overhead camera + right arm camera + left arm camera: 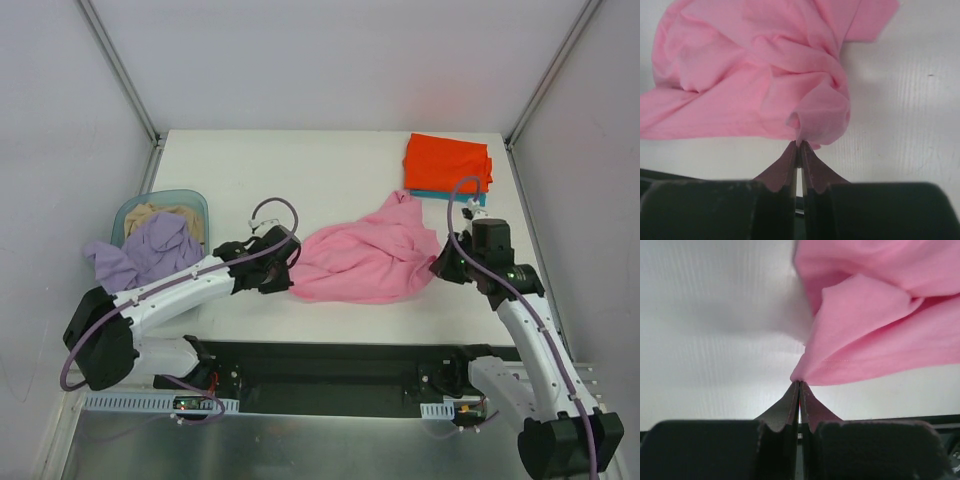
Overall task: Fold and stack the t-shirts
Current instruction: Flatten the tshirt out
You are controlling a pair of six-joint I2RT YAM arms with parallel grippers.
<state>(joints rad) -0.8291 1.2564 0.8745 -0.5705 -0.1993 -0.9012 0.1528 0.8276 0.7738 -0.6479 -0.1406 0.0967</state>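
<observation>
The pink t-shirt [365, 255] was left crumpled on the counter [300, 170], with an edge pinched in the left end effector [799, 385] and a bunched fold in the right end effector [799, 145]. Only slivers of cloth were held, so either pinch could be pulled free under stretching.

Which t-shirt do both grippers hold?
The bright pink t-shirt, crumpled mid-table between left gripper and right gripper. The orange-red t-shirt lies folded far right; the lavender t-shirt drapes the basket.
</observation>
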